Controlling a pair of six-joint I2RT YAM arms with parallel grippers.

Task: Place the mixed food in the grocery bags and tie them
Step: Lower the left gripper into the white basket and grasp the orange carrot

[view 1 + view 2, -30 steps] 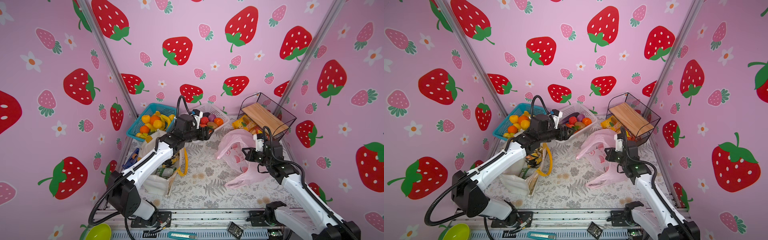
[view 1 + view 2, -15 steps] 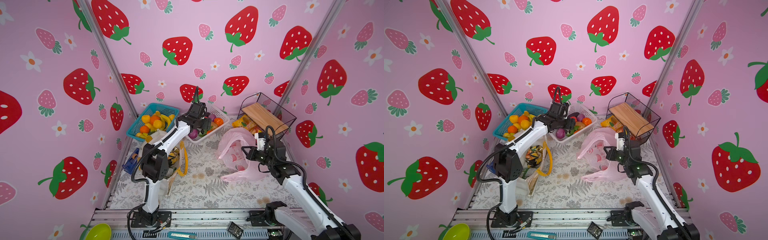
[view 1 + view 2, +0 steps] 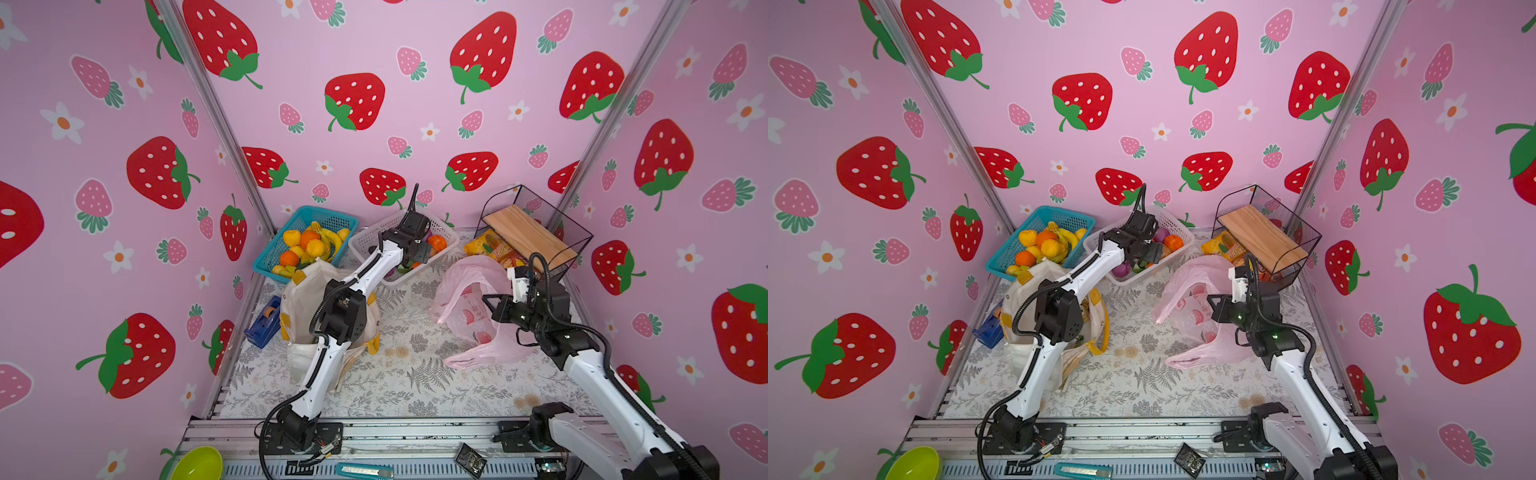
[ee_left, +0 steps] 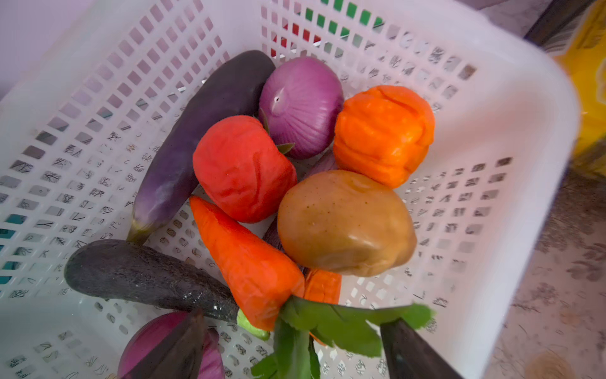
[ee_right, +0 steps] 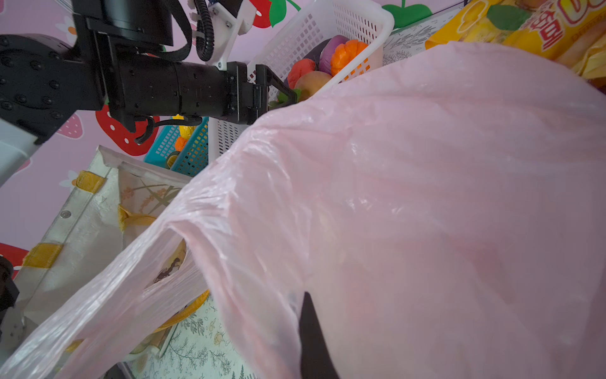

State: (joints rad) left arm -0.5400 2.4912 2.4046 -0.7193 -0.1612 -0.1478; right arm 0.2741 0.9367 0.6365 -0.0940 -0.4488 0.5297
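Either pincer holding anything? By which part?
Right pincer is shut on the pink plastic bag, at its mouth edge. Left pincer is open over the white basket, holding nothing.

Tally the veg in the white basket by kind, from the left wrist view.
eggplant: 2
purple onion: 2
tomato: 1
potato: 1
carrot: 1
orange ribbed squash: 1
long purple vegetable under the tomato and potato: 1
Total: 9. An orange piece under the carrot is too hidden to name, so not counted.
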